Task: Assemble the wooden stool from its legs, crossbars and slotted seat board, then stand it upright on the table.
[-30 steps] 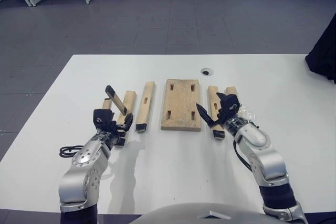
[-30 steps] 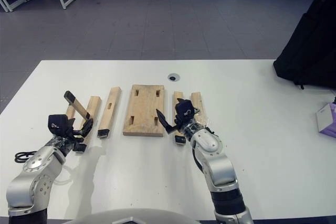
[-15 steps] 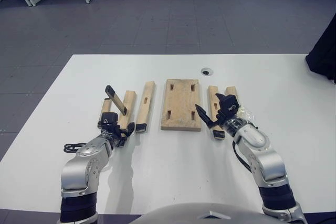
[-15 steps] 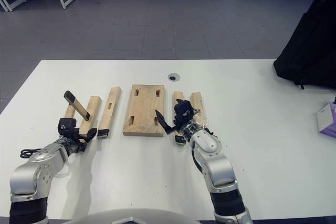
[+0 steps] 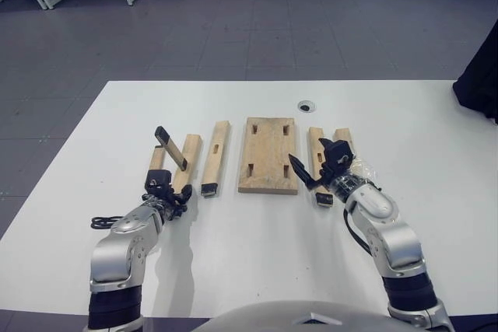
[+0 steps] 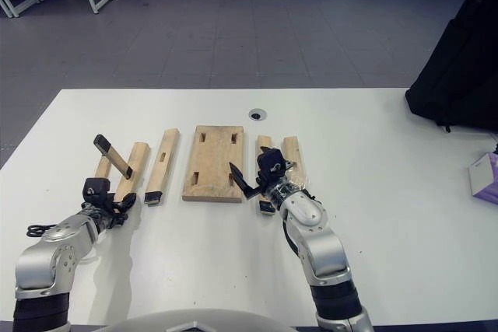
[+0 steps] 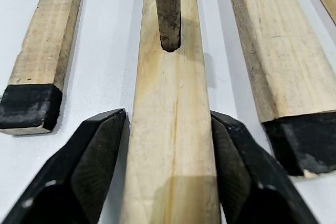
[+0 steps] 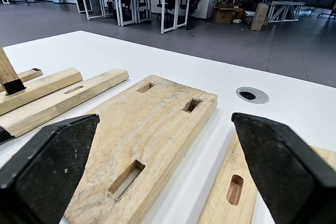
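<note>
Left claw [image 5: 170,194] closing, fingers straddling the slotted leg [image 7: 173,103]. Right claw [image 5: 310,164] released, over the seat board [image 5: 268,153] edge on the desk [image 5: 264,258].

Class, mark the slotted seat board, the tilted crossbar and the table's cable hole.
seat board [image 5: 268,158], left eye view, bare middle.
crossbar [image 5: 173,150], left eye view, mid-shaft.
cable hole [image 5: 306,104], left eye view, dark centre.
</note>
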`<state>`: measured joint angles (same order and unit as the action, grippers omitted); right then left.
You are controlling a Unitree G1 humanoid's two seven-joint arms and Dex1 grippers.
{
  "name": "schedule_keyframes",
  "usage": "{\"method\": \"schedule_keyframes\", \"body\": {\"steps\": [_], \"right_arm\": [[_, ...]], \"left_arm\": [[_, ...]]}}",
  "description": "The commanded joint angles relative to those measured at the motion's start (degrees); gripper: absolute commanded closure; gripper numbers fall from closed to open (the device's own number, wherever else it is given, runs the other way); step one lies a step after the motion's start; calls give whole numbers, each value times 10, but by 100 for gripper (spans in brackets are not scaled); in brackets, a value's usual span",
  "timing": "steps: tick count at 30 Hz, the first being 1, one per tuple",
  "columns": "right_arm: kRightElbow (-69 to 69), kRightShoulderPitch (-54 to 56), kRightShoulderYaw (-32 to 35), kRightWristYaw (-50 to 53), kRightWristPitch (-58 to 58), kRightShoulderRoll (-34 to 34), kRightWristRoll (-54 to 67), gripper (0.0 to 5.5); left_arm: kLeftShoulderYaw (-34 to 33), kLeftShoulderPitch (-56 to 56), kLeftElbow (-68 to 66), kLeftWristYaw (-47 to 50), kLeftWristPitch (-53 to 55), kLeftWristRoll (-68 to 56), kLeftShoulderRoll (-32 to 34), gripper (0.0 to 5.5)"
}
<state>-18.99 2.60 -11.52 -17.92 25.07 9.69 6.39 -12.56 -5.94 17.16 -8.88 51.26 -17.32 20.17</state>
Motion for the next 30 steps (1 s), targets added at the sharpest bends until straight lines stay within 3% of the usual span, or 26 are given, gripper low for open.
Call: {"method": "schedule_keyframes", "body": {"steps": [1, 8, 13, 18, 21, 24, 27, 30], "right_arm": [[2, 9, -4, 3, -7, 0, -7, 85], [7, 14, 1, 3, -5, -1, -5, 85], [18, 27, 10, 4, -13, 1, -5, 85], [30, 65, 49, -9, 2, -5, 38, 85], [17, 100, 120, -29, 81, -41, 181, 85], [-4, 131, 221, -35, 186, -79, 467, 27], [-8, 133, 268, -36, 222, -80, 690, 0], [-2, 113, 271, -47, 245, -51, 767, 0]], "left_arm": [[10, -12, -28, -10, 14, 8, 7, 347], [7, 1, -33, -6, -47, 8, -19, 348], [-87, 78, -16, 20, -73, -83, -92, 348], [-77, 126, 29, -65, -112, -157, -77, 348], [-36, 88, 87, -251, -69, -291, -26, 348], [-40, 42, 100, -419, 16, -470, 35, 348], [-44, 58, 62, -457, 50, -545, 49, 348], [-42, 72, 38, -466, 67, -577, 64, 348]]}}
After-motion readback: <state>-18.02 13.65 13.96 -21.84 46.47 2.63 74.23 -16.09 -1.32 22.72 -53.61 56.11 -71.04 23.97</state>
